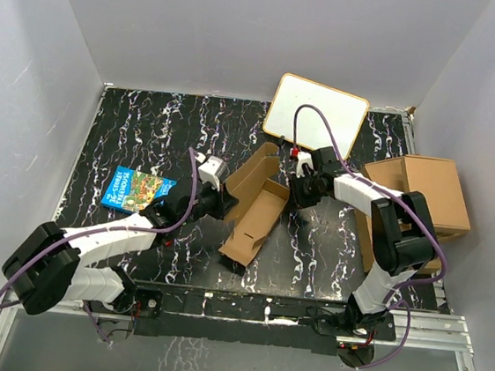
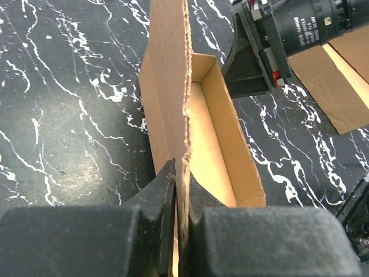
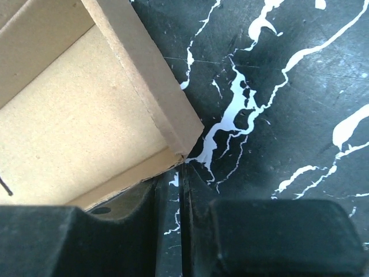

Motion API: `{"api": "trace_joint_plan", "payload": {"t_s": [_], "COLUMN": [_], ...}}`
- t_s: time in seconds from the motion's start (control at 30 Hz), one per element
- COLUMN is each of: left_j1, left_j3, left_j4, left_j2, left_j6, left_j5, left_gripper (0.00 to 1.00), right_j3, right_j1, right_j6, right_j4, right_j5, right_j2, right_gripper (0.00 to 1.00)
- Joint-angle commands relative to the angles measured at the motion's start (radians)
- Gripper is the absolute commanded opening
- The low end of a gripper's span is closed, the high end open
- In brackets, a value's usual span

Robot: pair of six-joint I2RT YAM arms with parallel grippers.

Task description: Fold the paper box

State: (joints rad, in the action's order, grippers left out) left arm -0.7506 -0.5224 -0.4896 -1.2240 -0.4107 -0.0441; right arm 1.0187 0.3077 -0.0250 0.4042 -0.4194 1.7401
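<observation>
The paper box (image 1: 261, 212) sits mid-worktop (image 1: 147, 131), with a blue picture book (image 1: 138, 190) well off to its left, a stack of bigger cardboard boxes (image 1: 424, 191) to its right and a white board (image 1: 317, 113) beyond its far end. By my reading it is well over halfway folded. The wrist views show a shallow tray already formed, with both long walls standing and a far end wall that meets the right-hand wall in a square corner.

The broad panel along the box's left side stands upright, torn-looking edge uppermost, and the left gripper (image 2: 181, 173) is clamped on its near end, one finger on each face. The right gripper (image 3: 181, 173) is at the box's far right corner, fingers slightly apart and opening. Only worktop shows through the gap, so it seems to steady the corner from outside, not to hold it.

What looks left is swinging that tall panel over the tray as a lid and tucking its flaps in. The tray's near end is hidden behind the left fingers (image 2: 155, 202), so I cannot tell whether that wall is locked
</observation>
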Motion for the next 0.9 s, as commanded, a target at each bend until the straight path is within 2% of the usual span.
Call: {"api": "trace_joint_plan", "payload": {"t_s": [0.0, 0.23, 0.47, 0.57, 0.63, 0.67, 0.73, 0.8, 0.87], "left_j1": [-0.013, -0.011, -0.002, 0.017, 0.036, 0.05, 0.091, 0.142, 0.185], "left_j3": [-0.036, -0.036, -0.047, -0.047, -0.056, -0.064, -0.086, -0.104, -0.114], "left_j4": [0.067, 0.057, 0.0, -0.041, -0.057, -0.055, -0.037, -0.025, -0.024], "left_j2": [0.037, 0.058, 0.014, -0.007, -0.024, -0.035, -0.054, -0.069, -0.074], "left_j6": [0.051, 0.18, 0.284, 0.33, 0.372, 0.388, 0.403, 0.405, 0.416], "left_j5": [0.056, 0.076, -0.007, -0.083, -0.143, -0.177, -0.251, -0.338, -0.413], "left_gripper": [0.0, 0.0, 0.0, 0.0, 0.0, 0.0, 0.0, 0.0, 0.0], "right_j3": [-0.014, -0.132, -0.144, -0.14, -0.136, -0.123, -0.052, 0.012, 0.027], "right_j1": [-0.002, -0.062, -0.117, -0.121, -0.122, -0.124, -0.146, -0.177, -0.201], "right_j6": [-0.089, -0.251, -0.364, -0.401, -0.419, -0.437, -0.53, -0.632, -0.712], "right_j4": [-0.013, -0.016, -0.001, -0.032, -0.071, -0.075, -0.006, 0.095, 0.099], "right_j5": [0.045, -0.078, -0.267, -0.358, -0.41, -0.433, -0.537, -0.648, -0.699], "right_j2": [-0.086, -0.227, -0.418, -0.466, -0.474, -0.465, -0.437, -0.427, -0.462], "right_gripper": [0.21, 0.28, 0.38, 0.54, 0.75, 0.81, 0.87, 0.98, 0.99]}}
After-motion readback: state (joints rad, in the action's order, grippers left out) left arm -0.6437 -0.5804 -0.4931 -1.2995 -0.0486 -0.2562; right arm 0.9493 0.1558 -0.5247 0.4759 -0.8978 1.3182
